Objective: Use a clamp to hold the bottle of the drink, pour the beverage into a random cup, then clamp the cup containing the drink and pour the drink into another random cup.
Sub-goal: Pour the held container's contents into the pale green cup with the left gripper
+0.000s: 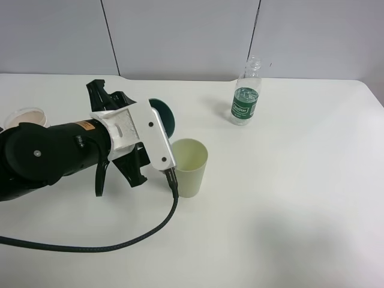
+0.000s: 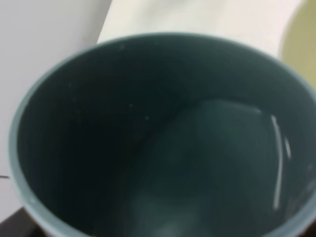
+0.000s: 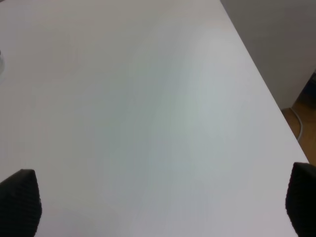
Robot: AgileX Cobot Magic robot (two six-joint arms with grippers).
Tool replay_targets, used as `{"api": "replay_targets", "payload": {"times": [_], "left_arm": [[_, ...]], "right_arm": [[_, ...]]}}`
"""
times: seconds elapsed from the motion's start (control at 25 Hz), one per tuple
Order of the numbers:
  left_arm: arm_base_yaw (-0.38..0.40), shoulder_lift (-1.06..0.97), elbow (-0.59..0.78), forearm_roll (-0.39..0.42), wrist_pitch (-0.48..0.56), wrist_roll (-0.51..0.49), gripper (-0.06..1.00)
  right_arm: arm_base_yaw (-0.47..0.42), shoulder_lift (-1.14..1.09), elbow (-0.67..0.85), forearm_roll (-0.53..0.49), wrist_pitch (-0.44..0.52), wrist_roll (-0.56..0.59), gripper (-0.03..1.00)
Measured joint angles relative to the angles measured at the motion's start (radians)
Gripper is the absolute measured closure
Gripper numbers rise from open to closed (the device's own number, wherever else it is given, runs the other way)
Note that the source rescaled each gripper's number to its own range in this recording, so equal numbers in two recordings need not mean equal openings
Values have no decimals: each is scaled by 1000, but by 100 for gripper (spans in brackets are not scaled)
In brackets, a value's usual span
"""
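The teal cup containing the drink (image 1: 165, 115) sits right at the tip of my left clamp (image 1: 155, 123), half hidden behind the white wrist camera. In the left wrist view the cup (image 2: 148, 98) fills the frame, with liquid glinting inside, and the fingers are hidden. The clear bottle (image 1: 246, 96) with a green label stands uncapped at the back right, apart from both arms. A white-rimmed cup (image 1: 27, 115) peeks out behind the left arm at the far left. My right clamp (image 3: 160, 207) hangs open over bare table, holding nothing.
A pale yellow-green tumbler (image 1: 190, 165) stands just in front of the teal cup, close to the left wrist and its cable; it also shows as the yellow tumbler (image 2: 301, 44) in the left wrist view. The table's right edge (image 3: 276, 108) runs near the right clamp.
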Motion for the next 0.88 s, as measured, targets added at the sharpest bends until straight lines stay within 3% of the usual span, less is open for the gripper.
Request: {"api": "replay_targets", "payload": {"times": [0.28, 0.52, 0.88], "left_arm": [[0, 0, 0, 104, -31, 22, 93], [0, 0, 0, 166, -52, 100, 93], [0, 0, 0, 183, -83, 184, 93]], "right_arm": [[0, 0, 0, 0, 0, 0, -3], [0, 0, 0, 0, 0, 0, -3], [0, 0, 0, 1, 0, 0, -3]]}}
